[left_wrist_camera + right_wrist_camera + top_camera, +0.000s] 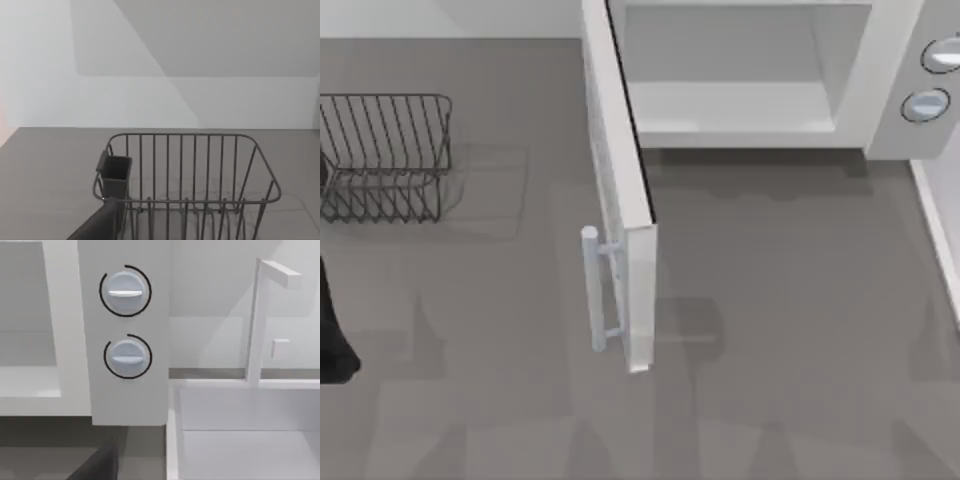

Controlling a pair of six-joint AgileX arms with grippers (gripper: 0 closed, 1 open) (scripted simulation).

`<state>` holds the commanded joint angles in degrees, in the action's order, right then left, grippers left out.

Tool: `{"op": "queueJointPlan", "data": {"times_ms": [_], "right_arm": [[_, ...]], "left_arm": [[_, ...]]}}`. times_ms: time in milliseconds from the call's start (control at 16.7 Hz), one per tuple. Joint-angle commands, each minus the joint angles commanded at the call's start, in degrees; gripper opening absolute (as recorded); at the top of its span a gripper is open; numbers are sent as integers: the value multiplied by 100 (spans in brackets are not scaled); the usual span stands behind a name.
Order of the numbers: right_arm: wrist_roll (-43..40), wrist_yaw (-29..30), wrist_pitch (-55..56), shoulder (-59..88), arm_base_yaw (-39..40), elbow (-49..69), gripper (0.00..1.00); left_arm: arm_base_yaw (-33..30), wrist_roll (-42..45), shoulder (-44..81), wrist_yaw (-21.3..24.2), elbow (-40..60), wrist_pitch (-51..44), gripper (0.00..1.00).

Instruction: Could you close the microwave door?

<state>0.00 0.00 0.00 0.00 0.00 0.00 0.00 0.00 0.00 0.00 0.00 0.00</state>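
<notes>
Door (620,190) first: the microwave door stands swung wide open, edge-on to the overhead camera, its long side running from the hinge at the left corner of the cavity out toward the front of the table, with the pale bar handle (592,290) on its left face near the free end. That outer face looks toward the table's left, so shutting it means pushing the free end rightward and back toward the opening. Left arm (332,330) is a dark shape at the table's left edge, well apart from the door but on the side its outer face looks to; I judge it the better placed of the two for the push. Its wrist camera looks across the wire rack (185,180) with a small dark cup (115,175) clipped to one corner, and I cannot tell how its fingers are set. Farther back sits the microwave (880,100), cavity bare, two round knobs (125,322) on its right panel. Right wrist camera faces those knobs from close by, with a white sink (240,435) beside them; that gripper's fingers I cannot tell either.
</notes>
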Motion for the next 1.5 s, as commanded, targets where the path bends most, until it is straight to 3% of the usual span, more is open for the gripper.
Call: {"op": "queueJointPlan", "data": {"times_ms": [240,540,1080,1500], "right_arm": [[0,0,0,0,0,0,100],[0,0,0,0,0,0,100],[0,0,0,0,0,0,100],[0,0,0,0,0,0,100]], "left_arm": [[-71,84,168,92,166,-139,100],[-518,748,1540,679,1518,-1242,100],[-1566,2827,6032,1932,5864,-4917,100],[-2097,4447,9188,2450,9426,-7468,100]]}}
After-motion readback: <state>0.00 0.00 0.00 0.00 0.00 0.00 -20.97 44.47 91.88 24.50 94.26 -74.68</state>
